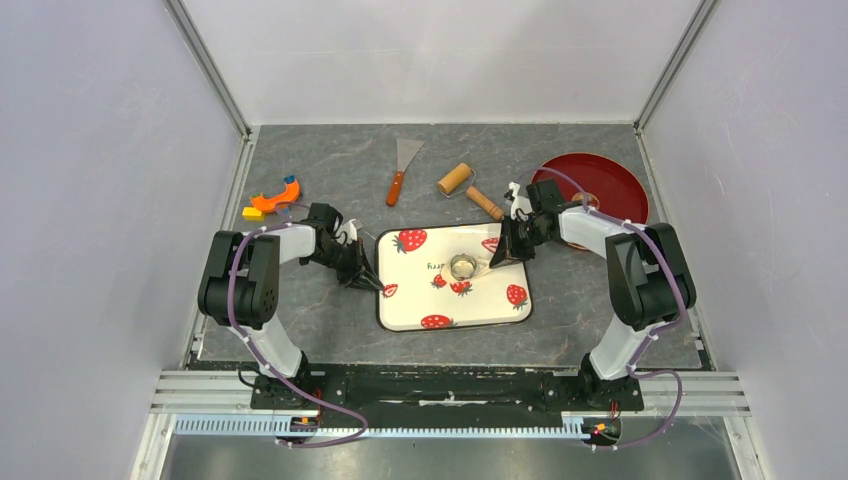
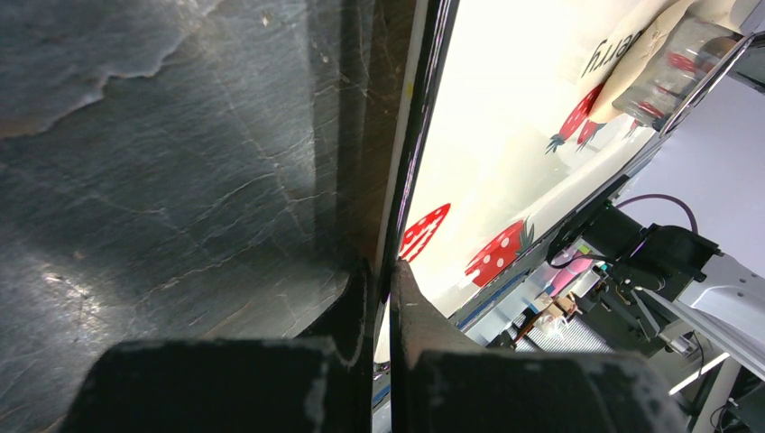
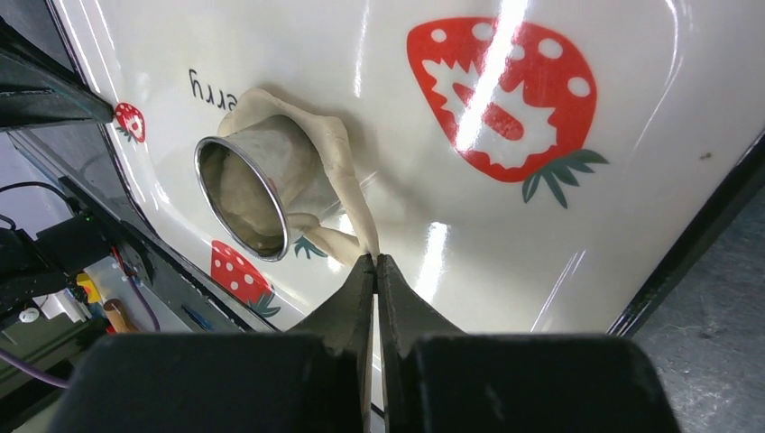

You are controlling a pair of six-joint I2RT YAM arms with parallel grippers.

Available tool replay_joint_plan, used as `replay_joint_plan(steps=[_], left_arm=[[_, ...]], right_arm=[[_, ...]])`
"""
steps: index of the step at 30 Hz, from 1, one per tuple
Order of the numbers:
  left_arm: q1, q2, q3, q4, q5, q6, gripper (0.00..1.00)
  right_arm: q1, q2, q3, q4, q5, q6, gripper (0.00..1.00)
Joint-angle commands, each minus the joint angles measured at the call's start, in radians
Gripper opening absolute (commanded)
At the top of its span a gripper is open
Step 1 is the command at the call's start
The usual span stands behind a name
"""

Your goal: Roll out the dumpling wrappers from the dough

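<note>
Grey table [image 1: 330, 160] holds tray [image 1: 410, 290], scraper [image 1: 403, 170], roller [image 1: 455, 179], red plate [image 1: 600, 180].

Left tool [image 2: 383, 278] — clamped on rim of strawberry tray [image 2: 505, 117].

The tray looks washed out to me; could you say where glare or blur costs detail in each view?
Left wrist: tray blown out near white, fingers dark. Right wrist: glare streaks cross the tray, yet dough and ring are sharp. Top external: even light.
</note>
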Motion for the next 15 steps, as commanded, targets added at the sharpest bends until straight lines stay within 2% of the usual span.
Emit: replay_joint_plan(steps=[1,15], left_arm=[[0.001,0.011,-0.011,-0.02,-0.106,-0.029,0.02],[0.001,0.028,0.004,-0.029,-0.095,-0.014,0.02]], right_arm=[[-0.011,-0.018,0.054,0.002,0.018,-0.001,0.03],[-0.033,0.028,0.141,-0.031,0.02,-0.006,0.04]])
